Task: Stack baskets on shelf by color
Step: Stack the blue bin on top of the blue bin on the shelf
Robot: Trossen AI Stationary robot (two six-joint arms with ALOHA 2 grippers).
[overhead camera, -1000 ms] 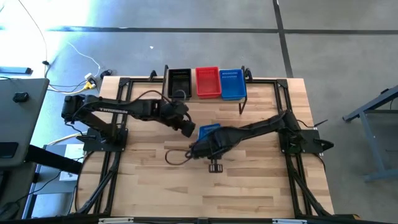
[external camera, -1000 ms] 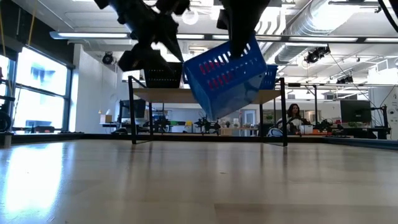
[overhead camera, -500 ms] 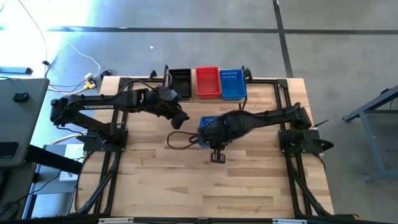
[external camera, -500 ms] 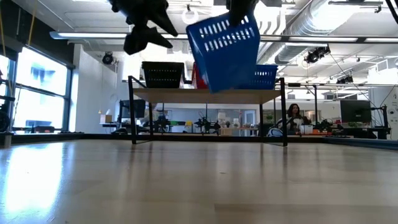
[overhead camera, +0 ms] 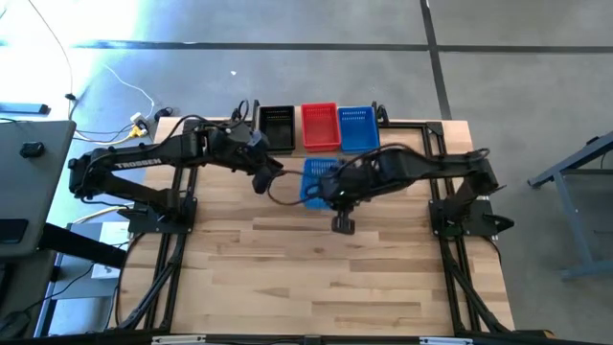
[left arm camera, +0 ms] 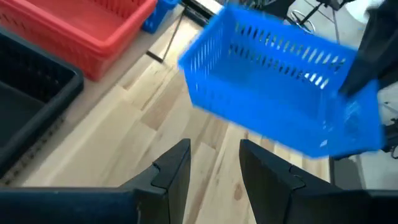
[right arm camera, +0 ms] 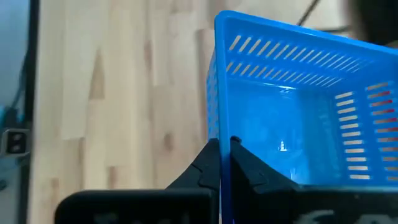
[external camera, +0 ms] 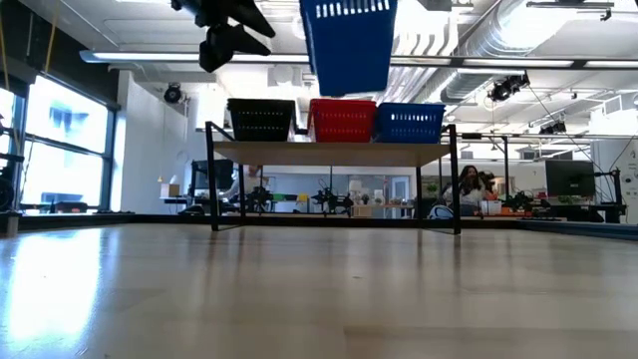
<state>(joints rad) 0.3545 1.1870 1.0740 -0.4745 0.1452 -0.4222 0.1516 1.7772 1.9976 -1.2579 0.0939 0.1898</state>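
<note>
Both arms have swung toward the shelf (overhead camera: 378, 153) over the last second. On the left, the left gripper (overhead camera: 261, 180) has pulled back from the middle of the desk (overhead camera: 287, 278) to a spot just in front of the black basket (overhead camera: 278, 126); its jaws stand parted with nothing between them, as the left wrist view shows (left arm camera: 214, 171). To its right, the right gripper (right arm camera: 225, 163) is clenched on the rim of a blue basket (overhead camera: 318, 178), which has risen and levelled out: in the low view it hangs upright, clear above the shelf top (external camera: 347, 40), where a second ago it was tilted and lower. From above it sits just in front of the red basket (overhead camera: 320, 126), left of the blue basket on the shelf (overhead camera: 356, 129).

My judgement is that the carry is nearly done; the held basket needs to travel right and back to line up over the shelf's blue one before it nests.

Several things stay unclear. The low view cuts off the top of the held basket and the right gripper entirely. How many baskets are nested in each shelf stack I cannot tell from any view. The right arm covers part of the held basket from above.
</note>
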